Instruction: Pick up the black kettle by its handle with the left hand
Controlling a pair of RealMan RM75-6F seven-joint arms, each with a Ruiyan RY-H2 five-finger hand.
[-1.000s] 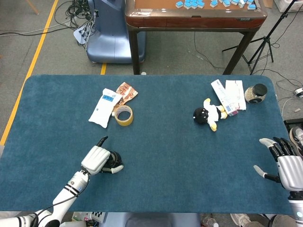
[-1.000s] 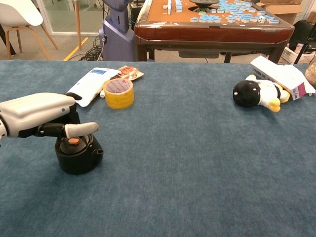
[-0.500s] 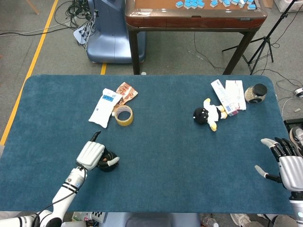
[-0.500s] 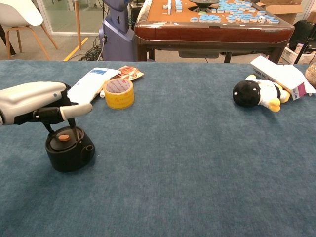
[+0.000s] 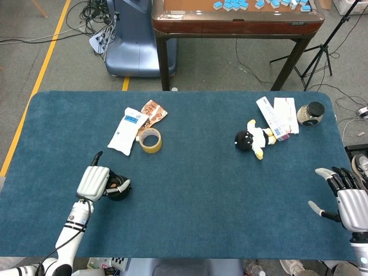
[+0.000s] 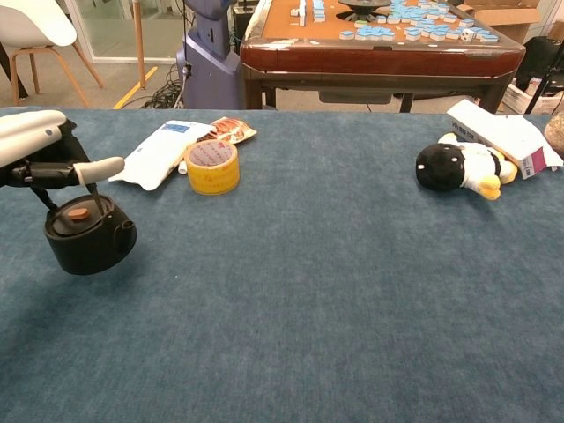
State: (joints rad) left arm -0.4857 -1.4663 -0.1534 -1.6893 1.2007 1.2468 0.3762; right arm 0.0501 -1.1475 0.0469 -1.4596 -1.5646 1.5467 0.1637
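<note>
Left hand [image 6: 35, 145] grips the thin wire handle of the small round black kettle [image 6: 85, 235], which hangs just under the curled fingers above the near-left part of the blue felt table [image 5: 195, 190]. Behind it and apart: roll of yellow tape [image 6: 211, 166] and a white flat pouch [image 6: 163, 152]. Black-and-white plush toy [image 6: 463, 167] lies far right. Right hand [image 5: 348, 198] hovers at the right table edge, fingers spread, holding nothing.
</note>
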